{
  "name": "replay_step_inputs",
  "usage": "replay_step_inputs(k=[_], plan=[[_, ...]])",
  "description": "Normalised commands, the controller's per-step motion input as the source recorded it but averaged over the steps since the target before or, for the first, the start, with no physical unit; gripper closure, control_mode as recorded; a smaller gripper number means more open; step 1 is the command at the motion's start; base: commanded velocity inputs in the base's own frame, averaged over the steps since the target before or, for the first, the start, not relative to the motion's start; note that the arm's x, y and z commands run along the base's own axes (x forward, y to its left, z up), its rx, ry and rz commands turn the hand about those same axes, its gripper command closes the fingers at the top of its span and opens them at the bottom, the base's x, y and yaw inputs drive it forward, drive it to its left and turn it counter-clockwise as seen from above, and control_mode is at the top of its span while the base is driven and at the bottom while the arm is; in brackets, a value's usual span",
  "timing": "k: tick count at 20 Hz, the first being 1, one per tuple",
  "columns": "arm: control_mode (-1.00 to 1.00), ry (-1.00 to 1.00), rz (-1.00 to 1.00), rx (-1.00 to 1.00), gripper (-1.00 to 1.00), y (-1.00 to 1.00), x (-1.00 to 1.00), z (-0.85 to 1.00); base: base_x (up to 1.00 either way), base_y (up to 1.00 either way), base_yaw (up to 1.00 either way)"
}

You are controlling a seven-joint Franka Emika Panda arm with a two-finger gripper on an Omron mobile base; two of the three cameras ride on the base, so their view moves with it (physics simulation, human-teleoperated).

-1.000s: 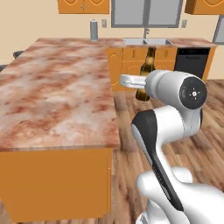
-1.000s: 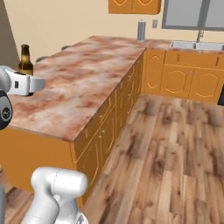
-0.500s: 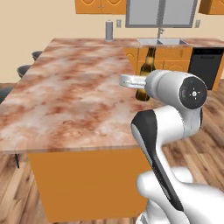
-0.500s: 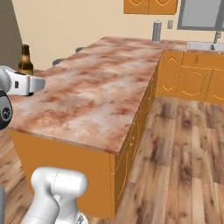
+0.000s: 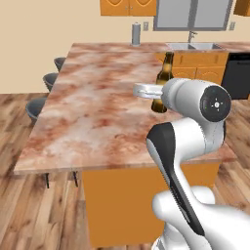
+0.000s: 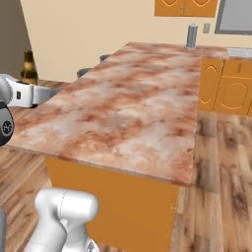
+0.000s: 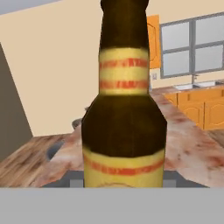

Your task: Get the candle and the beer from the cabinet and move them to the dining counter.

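The beer bottle (image 5: 163, 83) is in transit: it stands upright in the tool (image 5: 158, 100), carried over the dining counter (image 5: 97, 107) near its right long edge, seen from the left base view. From the right base view the same bottle (image 6: 29, 69) rises just behind the white hand, beside the counter's near left corner. In the hand view the bottle (image 7: 126, 109) sits dead centre and very close, its tan label with red bands facing the camera. The fingertips themselves are hidden behind the bottle, but the bottle rides level with the hand and clear of any support, so I judge the tool to be pinching it around the lower body.

No candle can be made out on the marbled slab, so I cannot tell whether that half of the job is done. A grey cylindrical canister (image 5: 136, 34) stands at the far end of the counter, near the sink (image 5: 197, 46), under the orange wall cabinet (image 5: 128, 7).

The step in hand is delivery of the beer. The next move calls for bringing the bottle over bare stone well inside the edge, lowering it until the base sits flat, then spreading the fingers and backing off without tipping the tall, narrow glass.
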Motion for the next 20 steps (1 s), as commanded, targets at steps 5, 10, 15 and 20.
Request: replay_step_inputs(k=[5, 10, 15, 20], plan=[[1.00, 0.00, 0.00, 0.00, 1.00, 0.00, 0.00, 0.00, 0.33, 0.83, -0.07], [1.00, 0.00, 0.00, 0.00, 1.00, 0.00, 0.00, 0.00, 0.32, 0.84, -0.06], [1.00, 0.00, 0.00, 0.00, 1.00, 0.00, 0.00, 0.00, 0.33, 0.84, -0.05], [1.00, 0.00, 0.00, 0.00, 1.00, 0.00, 0.00, 0.00, 0.34, 0.87, -0.03]])
